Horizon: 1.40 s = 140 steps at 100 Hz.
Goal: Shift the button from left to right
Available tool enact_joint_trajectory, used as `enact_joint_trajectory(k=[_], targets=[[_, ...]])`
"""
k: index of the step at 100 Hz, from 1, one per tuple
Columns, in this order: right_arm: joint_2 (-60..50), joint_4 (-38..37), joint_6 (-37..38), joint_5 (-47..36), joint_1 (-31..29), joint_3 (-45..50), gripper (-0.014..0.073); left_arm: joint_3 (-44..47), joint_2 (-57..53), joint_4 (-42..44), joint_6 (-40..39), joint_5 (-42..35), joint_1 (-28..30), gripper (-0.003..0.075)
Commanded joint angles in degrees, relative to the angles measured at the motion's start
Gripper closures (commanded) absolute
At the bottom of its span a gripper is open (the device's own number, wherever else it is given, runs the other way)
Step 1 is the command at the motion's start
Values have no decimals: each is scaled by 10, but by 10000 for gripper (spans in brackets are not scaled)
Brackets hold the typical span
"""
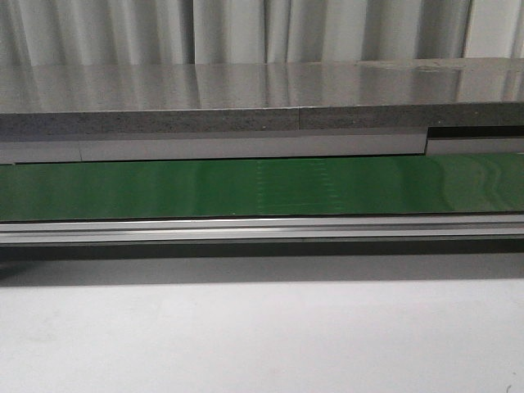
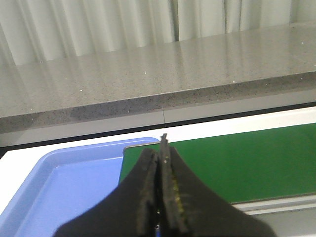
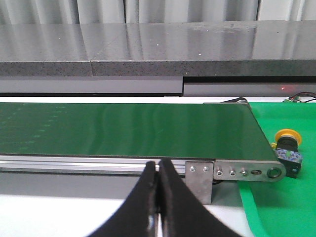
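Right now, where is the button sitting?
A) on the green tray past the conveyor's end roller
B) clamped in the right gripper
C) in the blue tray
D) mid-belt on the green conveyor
A. In the right wrist view the yellow-capped button lies on the green tray, just beyond the end of the conveyor belt; the right gripper is shut on nothing, well away from it.

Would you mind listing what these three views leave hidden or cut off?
- Button: right wrist view only; its lower body hides behind the conveyor's end bracket.
- Blue tray: left wrist view, cut by the frame edge and covered by the shut left pincer.
- Green tray: cut off at the frame edge.
- Front view: neither arm, tray nor button appears.
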Motion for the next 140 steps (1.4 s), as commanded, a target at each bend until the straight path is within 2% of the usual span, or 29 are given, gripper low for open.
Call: enact_joint_trajectory(k=[1,9,16,39,63,75,140], targets=[[-10,-1,1,-50,-1,-9,660,-17,2,39,-56,-50,-3,741],[-10,-1,1,-50,-1,-9,660,-17,-7,178,-200,-50,-3,741],[-10,-1,1,-50,-1,-9,660,-12,-19,215,-250,-49,-3,741],[-10,-1,1,-50,-1,-9,660,33,-70,208,-251,-50,-3,741],[-10,-1,1,-50,-1,-9,660,110,-175,173,-251,-49,-3,741],[-10,-1,1,-50,-1,-9,660,137,-172,167,-253,-62,-2,741],[-10,-1,1,-50,-1,-9,660,136,-172,164,-253,-52,-2,741]])
